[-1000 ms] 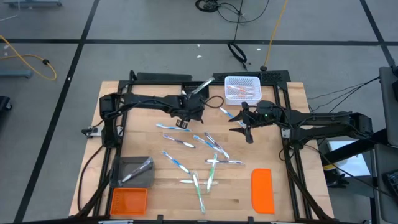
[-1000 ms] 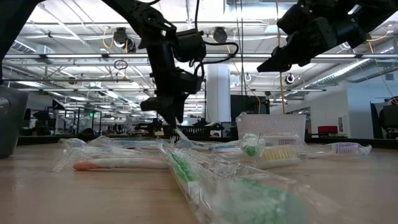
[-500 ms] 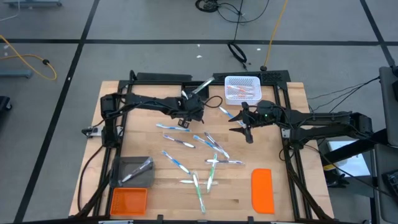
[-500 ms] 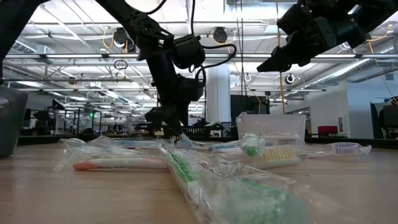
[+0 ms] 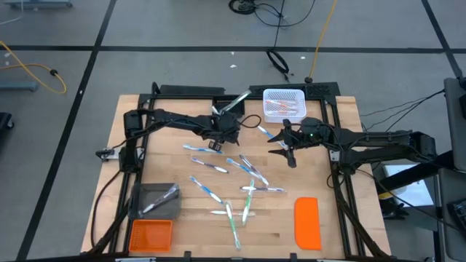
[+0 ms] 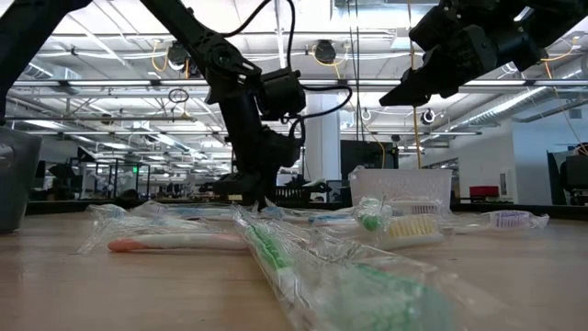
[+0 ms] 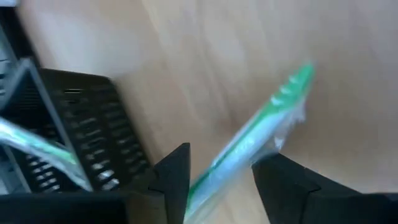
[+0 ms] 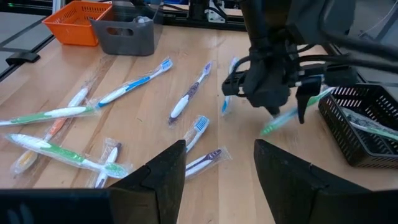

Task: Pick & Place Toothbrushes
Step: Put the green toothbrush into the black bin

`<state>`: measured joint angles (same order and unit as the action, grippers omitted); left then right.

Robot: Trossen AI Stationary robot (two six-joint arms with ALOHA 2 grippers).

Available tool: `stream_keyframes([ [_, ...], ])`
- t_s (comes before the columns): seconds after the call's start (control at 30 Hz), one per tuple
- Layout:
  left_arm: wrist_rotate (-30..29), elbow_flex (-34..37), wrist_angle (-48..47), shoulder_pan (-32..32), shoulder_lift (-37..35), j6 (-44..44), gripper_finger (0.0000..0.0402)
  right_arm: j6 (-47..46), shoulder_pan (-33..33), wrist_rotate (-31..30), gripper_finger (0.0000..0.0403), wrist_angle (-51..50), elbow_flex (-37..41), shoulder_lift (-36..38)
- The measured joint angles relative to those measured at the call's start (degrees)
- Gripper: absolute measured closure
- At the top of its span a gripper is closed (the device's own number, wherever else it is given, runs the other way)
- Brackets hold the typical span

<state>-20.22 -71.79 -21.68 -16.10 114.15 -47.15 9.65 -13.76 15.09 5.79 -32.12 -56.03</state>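
Several wrapped toothbrushes (image 5: 240,175) lie flat on the wooden table, also seen in the right wrist view (image 8: 124,93) and the low view (image 6: 184,241). My left gripper (image 5: 215,140) (image 7: 221,158) is closing on a green toothbrush (image 7: 273,112) (image 8: 289,117), a little way from the mesh basket (image 5: 282,103) (image 8: 364,124) that holds a few more. My right gripper (image 5: 284,155) (image 8: 217,155) hangs open well above the table (image 6: 404,92), to the right of the left one, touching nothing. My left gripper has the wrapped green toothbrush between its two fingers, about midway along its length (image 8: 287,118). The fingers come from above and lie across it. The brush is tilted and rests on the table, its green end (image 7: 303,73) sticking out past the fingers.
A grey bin (image 5: 156,200) with one toothbrush in it and an orange basket (image 5: 151,234) stand at the near left corner. A flat orange lid (image 5: 307,222) lies near right. A black frame (image 5: 189,91) runs along the far edge beside the mesh basket.
My left gripper has moved a little down toward the green toothbrush on the table. My right arm has kept still.
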Motion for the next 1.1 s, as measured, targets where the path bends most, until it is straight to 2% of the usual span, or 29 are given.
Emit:
stream_keyframes([
  [0.27,-1.91,-0.04,0.77,-0.02,-0.57,0.68,0.0375,0.0,0.0,0.0,0.0222,-0.01,0.0,0.0],
  [0.33,-2.15,-0.04,1.06,0.0,-0.6,0.83,0.0391,0.0,0.0,0.0,0.0222,-0.03,0.0,0.0],
  [0.57,-5.98,-1.77,-0.91,0.26,-0.59,1.2,0.0382,0.0,0.0,0.0,0.0222,-0.02,0.0,0.0],
  [0.67,-5.95,-4.49,-5.93,0.62,-0.57,3.45,0.0395,0.0,-0.02,0.0,0.0222,-0.03,0.0,0.0],
  [0.87,-5.45,-12.07,-16.5,2.05,-0.59,6.95,0.0386,0.0,-0.01,0.0,0.0222,-0.02,0.0,0.0],
  [1.0,-4.53,-15.98,-14.26,1.73,-0.59,10.34,0.0396,0.0,-0.01,0.0,0.0222,-0.03,0.0,0.0],
  [1.1,-2.49,-16.96,-9.29,-0.21,-0.59,14.79,0.0387,0.0,0.0,0.0,0.0222,-0.03,0.0,0.0],
])
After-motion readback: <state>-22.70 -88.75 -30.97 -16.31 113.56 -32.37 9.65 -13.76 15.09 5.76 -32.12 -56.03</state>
